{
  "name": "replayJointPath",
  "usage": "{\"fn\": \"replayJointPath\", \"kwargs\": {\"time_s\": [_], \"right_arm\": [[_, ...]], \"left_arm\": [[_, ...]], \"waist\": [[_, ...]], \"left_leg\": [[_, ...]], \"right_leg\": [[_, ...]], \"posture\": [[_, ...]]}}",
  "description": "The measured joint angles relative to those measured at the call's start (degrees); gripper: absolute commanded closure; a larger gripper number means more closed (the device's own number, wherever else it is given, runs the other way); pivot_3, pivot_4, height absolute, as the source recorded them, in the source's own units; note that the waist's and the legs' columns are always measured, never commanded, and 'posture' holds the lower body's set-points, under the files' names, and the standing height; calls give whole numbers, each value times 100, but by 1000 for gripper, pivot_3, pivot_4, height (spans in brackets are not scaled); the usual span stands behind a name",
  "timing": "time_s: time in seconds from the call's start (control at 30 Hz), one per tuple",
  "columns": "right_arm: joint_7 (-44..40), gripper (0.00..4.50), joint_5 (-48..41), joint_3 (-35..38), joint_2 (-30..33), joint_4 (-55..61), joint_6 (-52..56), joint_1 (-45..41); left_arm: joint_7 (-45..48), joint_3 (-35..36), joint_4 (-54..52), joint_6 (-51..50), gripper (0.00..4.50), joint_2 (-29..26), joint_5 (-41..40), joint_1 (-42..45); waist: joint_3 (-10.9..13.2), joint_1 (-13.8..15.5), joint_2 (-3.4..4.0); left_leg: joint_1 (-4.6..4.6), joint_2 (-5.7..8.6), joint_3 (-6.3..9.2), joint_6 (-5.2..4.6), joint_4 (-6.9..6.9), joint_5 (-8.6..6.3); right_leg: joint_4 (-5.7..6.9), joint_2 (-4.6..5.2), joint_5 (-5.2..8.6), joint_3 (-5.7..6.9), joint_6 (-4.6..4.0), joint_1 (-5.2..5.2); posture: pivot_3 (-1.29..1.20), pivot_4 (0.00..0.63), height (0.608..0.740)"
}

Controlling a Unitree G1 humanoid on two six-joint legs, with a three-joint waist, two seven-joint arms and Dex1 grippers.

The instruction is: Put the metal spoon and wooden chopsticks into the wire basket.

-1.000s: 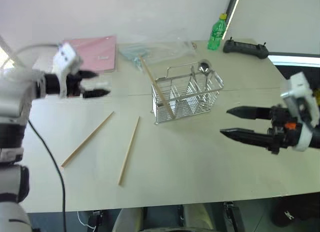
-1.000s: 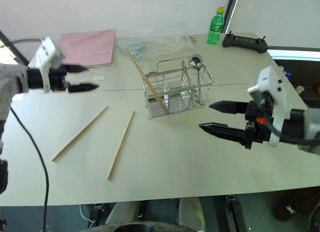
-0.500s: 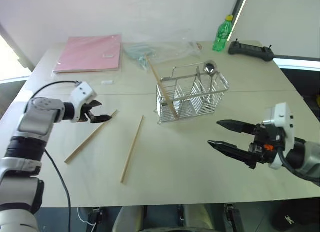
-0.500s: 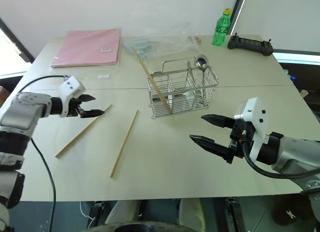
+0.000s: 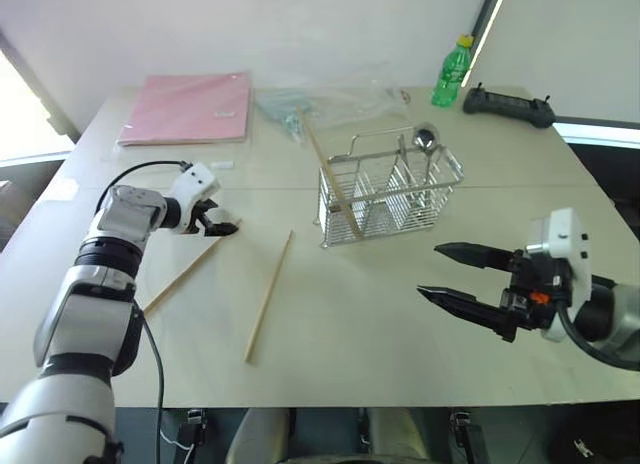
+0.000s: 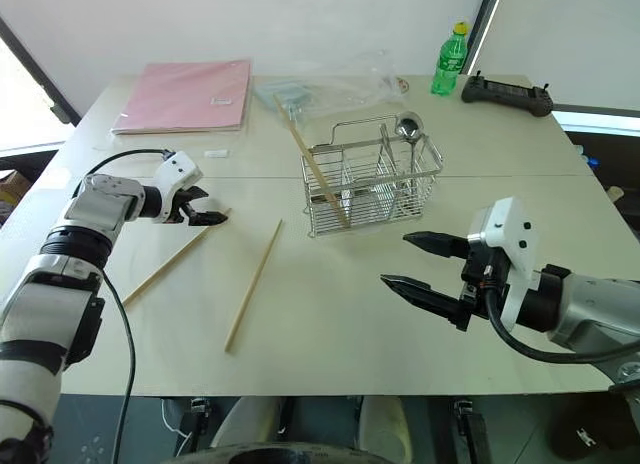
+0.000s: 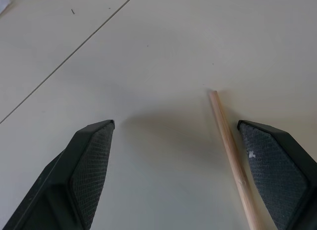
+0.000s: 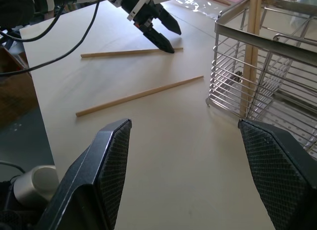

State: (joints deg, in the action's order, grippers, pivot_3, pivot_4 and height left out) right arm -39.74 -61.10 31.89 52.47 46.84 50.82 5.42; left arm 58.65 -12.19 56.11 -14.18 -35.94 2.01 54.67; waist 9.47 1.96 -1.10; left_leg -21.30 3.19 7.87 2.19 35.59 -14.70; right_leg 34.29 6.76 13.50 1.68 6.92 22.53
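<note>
Left eye view puts the left pincer (image 5: 222, 227) at centre left, jaws apart and low over the desk (image 5: 400, 324), straddling the upper tip of one loose chopstick (image 5: 185, 275); judging by that, it is lining up a pinch on the stick's end. A second loose chopstick (image 5: 269, 296) lies just to its right, apart from it. The wire basket (image 5: 390, 196) stands upper centre and already holds the metal spoon (image 5: 425, 142), bowl up, at its right end, and a third chopstick (image 5: 330, 179) leaning out at its left end. The right pincer (image 5: 458, 274) hangs at lower right, jaws apart and empty, well clear of the basket, probably waiting.
</note>
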Motion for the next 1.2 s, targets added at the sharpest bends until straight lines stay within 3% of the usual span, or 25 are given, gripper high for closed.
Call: {"fn": "replayJointPath", "kwargs": {"time_s": [0.03, 0.23, 0.27, 0.83, 1.0, 1.1, 1.2], "right_arm": [[34, 937, -9, 0, 0, 0, -7, -1], [108, 937, -108, 4, 40, 10, -46, 95], [103, 937, -112, 5, 52, 12, -46, 126], [105, 937, -118, 13, 84, 14, -124, 296], [120, 937, -122, 12, 84, 20, -125, 315], [121, 937, -133, 12, 85, 19, -125, 325], [139, 937, -156, 11, 85, 18, -125, 324]], "left_arm": [[50, 12, 47, -5, 1174, 36, -2, 20], [182, 80, 241, -122, 4266, 109, -1, 120], [199, 94, 259, -139, 4445, 107, 3, 130], [74, 345, 352, -167, 4445, 176, 21, 159], [-553, 1508, 322, -304, 4445, 362, -804, 539], [-925, 2639, -510, -321, 4445, 592, -1887, 1178], [-1263, 3217, -1417, -640, 4445, 685, -2650, 1881]], "waist": [[-1, 21, 1], [-11, 27, 9], [-12, 26, 11], [-15, 25, 13], [20, 41, -47], [26, 31, -56], [19, -2, -45]], "left_leg": [[-2, 0, 0, 0, 4, 0], [-2, 2, 0, 0, 9, 0], [-2, 2, 0, 0, 8, 0], [-3, 1, 0, -1, 9, -1], [-30, -1, 22, 0, 23, 0], [-68, 4, 24, 2, 38, 0], [-59, 17, 4, -3, 41, -4]], "right_leg": [[-1, 0, 0, 0, 0, 0], [0, 2, -2, 0, 0, -3], [0, 2, -2, 0, 1, -3], [1, 1, -3, 0, 2, -1], [6, -5, -14, 15, 13, 14], [-12, 0, -41, 14, 12, 30], [-16, 9, -49, -2, 27, 24]], "posture": [[0, 150, 722], [0, 150, 722], [0, 150, 722], [0, 150, 722], [0, 150, 722], [0, 150, 722], [0, 150, 722]]}}
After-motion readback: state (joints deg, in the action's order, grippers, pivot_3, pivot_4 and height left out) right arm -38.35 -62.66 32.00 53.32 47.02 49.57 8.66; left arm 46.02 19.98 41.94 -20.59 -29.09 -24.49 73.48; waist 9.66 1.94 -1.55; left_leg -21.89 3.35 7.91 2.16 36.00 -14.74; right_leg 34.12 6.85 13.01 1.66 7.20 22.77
